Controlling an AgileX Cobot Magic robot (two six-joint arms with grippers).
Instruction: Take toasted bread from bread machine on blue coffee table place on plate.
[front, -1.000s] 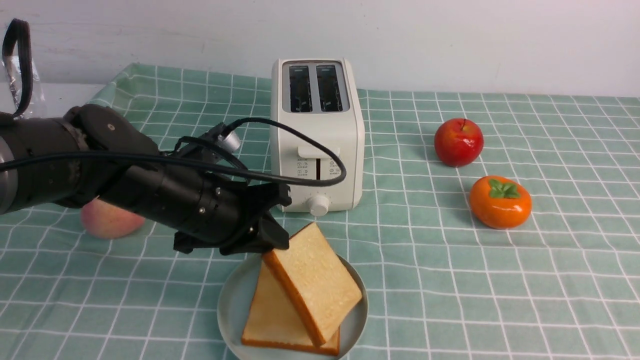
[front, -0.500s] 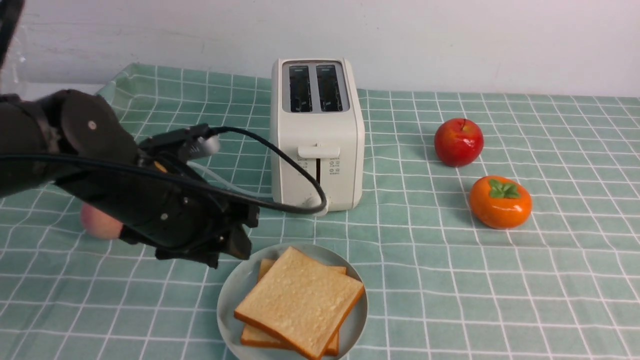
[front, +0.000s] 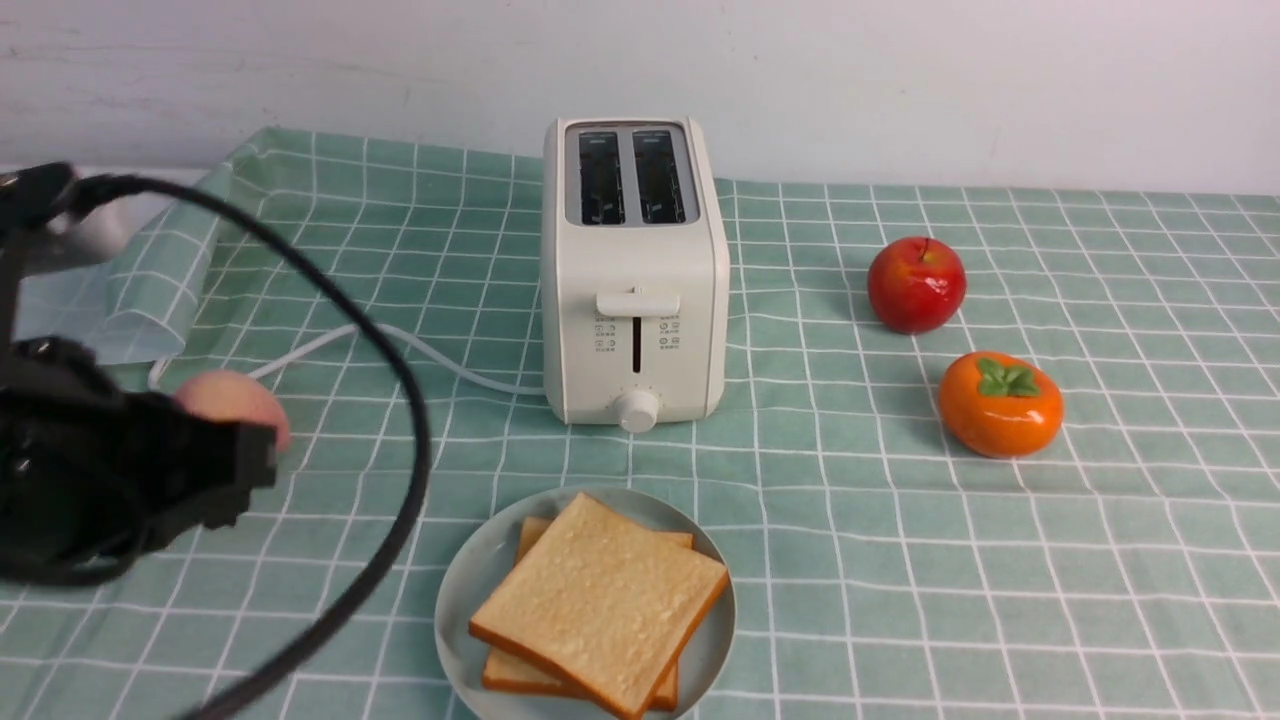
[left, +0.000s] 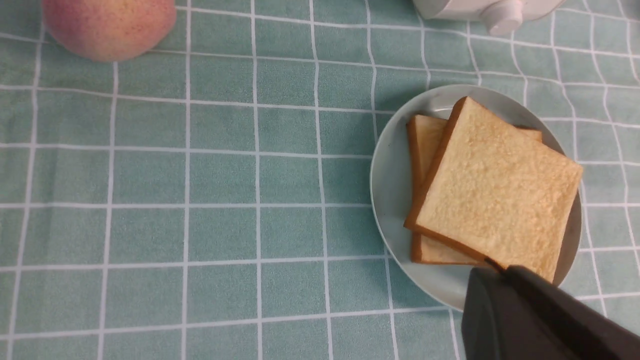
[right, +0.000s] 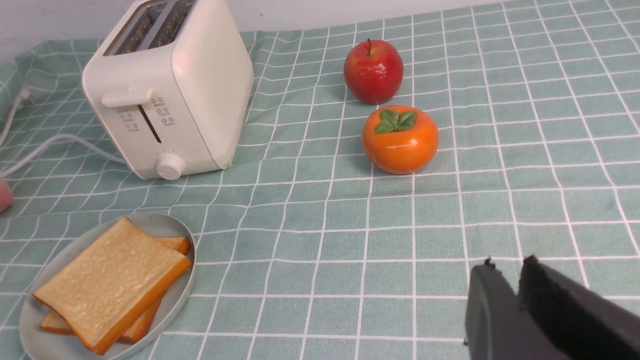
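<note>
- Two square, golden-tan slices of toasted bread (front: 600, 600) lie flat and stacked on the round pale blue-green plate (front: 455, 610). The upper slice is turned askew over the lower, and both sit inside the rim.
- Both slots of the cream-white boxy bread machine (front: 635, 270) look empty, so the placing appears complete.
- The left gripper (left: 495, 280) has its jaws together and holds nothing. In its wrist view the tip overlaps the plate's edge; the front view shows it to the left of the plate.
- The right gripper (right: 517, 280) is empty, with a thin slit between its jaws. They are not fully together.
- The step in hand is probably clearing the left arm. It should rise before it swings, keeping its looping black cable (front: 415, 450) off the plate and the pink peach (front: 235, 400).
- The blue coffee table (front: 900, 560) is covered in mint cloth with a white grid, rumpled at the far left corner.
- A glossy red apple (front: 917, 284) and an orange persimmon (front: 1000, 403) sit well apart to the right.
- A thin white cord (front: 440, 360) trails left from the bread machine, and a plain white wall (front: 900, 80) stands behind.
</note>
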